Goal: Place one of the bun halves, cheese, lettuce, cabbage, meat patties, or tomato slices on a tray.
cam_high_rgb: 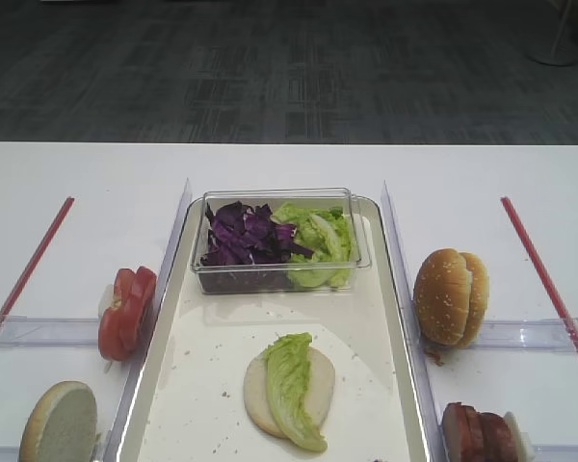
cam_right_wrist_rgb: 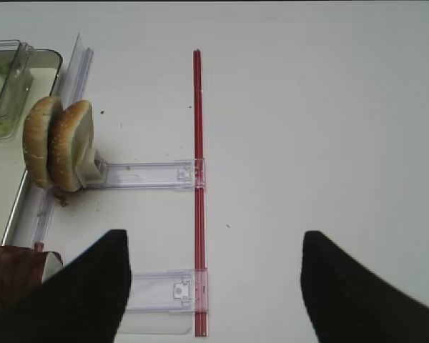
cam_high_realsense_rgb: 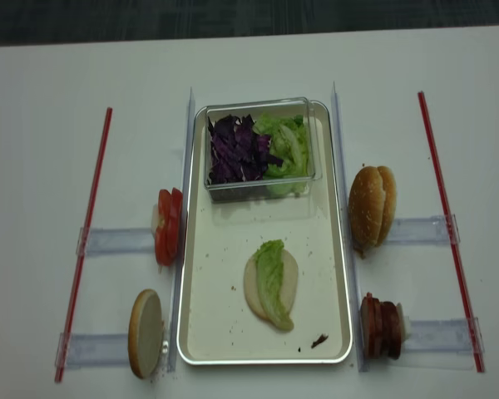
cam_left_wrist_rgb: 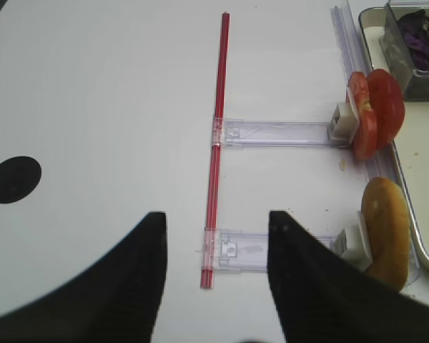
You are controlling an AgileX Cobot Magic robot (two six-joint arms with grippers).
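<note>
the near half of the tray [cam_high_realsense_rgb: 201,332] is lying open from above, only a bun half [cam_high_realsense_rgb: 254,287] with lettuce [cam_high_realsense_rgb: 274,283] is sitting in the middle. the clear tub [cam_high_realsense_rgb: 258,189] is blocking the far end. clear rails [cam_high_realsense_rgb: 341,150] and upright food are standing along both long sides.

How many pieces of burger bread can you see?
4. One bun half lies on the tray under lettuce, one stands at its left, two stand together at its right. None seems hidden.
</note>
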